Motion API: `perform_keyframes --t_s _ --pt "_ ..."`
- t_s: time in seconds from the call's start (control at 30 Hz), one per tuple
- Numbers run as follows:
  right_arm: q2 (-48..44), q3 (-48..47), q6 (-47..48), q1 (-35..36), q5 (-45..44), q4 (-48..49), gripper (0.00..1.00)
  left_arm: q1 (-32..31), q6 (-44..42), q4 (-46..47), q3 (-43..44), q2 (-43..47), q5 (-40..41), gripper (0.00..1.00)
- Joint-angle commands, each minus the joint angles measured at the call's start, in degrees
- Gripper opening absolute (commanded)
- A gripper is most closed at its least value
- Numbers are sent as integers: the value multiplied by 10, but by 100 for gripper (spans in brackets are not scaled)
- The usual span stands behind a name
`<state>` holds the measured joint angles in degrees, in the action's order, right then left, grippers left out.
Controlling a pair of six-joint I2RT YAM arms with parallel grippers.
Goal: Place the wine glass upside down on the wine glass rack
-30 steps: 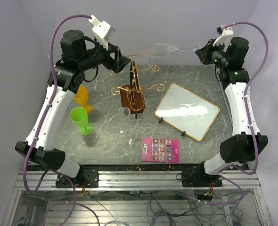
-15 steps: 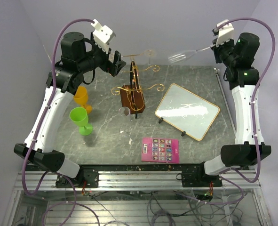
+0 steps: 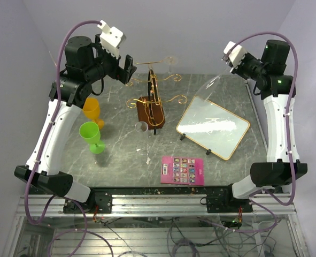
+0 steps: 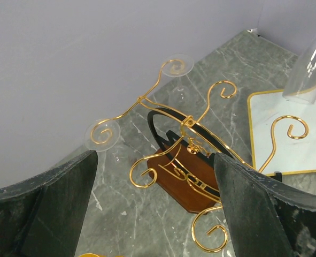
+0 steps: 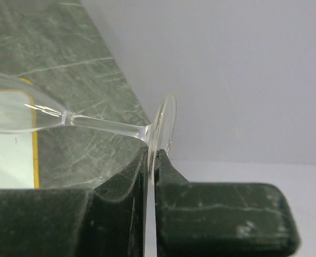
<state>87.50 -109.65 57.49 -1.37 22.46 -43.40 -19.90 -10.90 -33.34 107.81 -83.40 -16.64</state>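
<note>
Wine glass [image 5: 18,110] in right hand [image 5: 151,156], bowl downward

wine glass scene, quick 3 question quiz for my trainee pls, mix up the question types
1. Which part of the wine glass do the right fingers clamp? A bowl, B stem, C foot.
2. True or false: the left fingers are shut on the rack.
3. Fill in: the green cup stands next to the ___ cup.

Key
1. C
2. False, they stand open and empty
3. orange cup
</note>
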Motion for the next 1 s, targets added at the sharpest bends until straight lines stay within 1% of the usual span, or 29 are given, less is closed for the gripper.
perform_keyframes --t_s 0.0,0.2,0.43,0.67,0.97 --pt "20 -23 103 13 77 -47 0 11 5 6 -1 13 12 100" --pt "41 -28 146 60 75 -52 0 21 4 7 -2 15 11 100" --pt "71 -9 160 118 55 -10 0 32 14 14 -3 16 5 100" --pt "91 -5 161 175 10 16 0 39 18 18 -8 21 2 100" --pt "121 -29 182 240 -47 20 0 44 18 20 -12 29 -2 100"
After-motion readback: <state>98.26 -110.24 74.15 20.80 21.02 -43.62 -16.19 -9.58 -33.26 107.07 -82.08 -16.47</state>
